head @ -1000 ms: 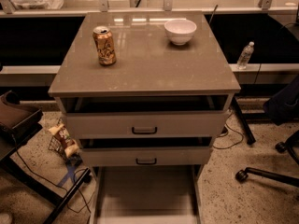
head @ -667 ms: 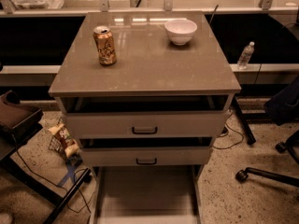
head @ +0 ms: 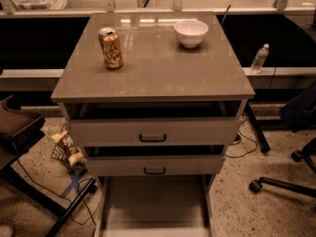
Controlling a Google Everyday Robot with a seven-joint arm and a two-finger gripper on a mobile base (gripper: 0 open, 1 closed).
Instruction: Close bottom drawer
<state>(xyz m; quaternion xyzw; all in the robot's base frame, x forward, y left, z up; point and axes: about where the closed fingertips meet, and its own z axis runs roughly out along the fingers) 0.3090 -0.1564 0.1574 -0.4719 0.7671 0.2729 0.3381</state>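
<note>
The bottom drawer (head: 154, 206) is pulled far out at the foot of the cabinet. I see its deep, plain pale grey tray running to the lower edge of the view; its front panel and handle are cut off there. Above it are the mid-sized drawer front (head: 154, 166) and the taller, wider top front (head: 153, 131), each with a small black handle and each slightly open. The gripper is not in view.
A drink can (head: 110, 48) and a white bowl (head: 190, 32) stand on the cabinet top (head: 158, 78). A snack bag (head: 66, 147) and cables lie on the floor at left beside a dark stand. A chair base (head: 281, 181) is at right. A water bottle (head: 258, 58) stands behind.
</note>
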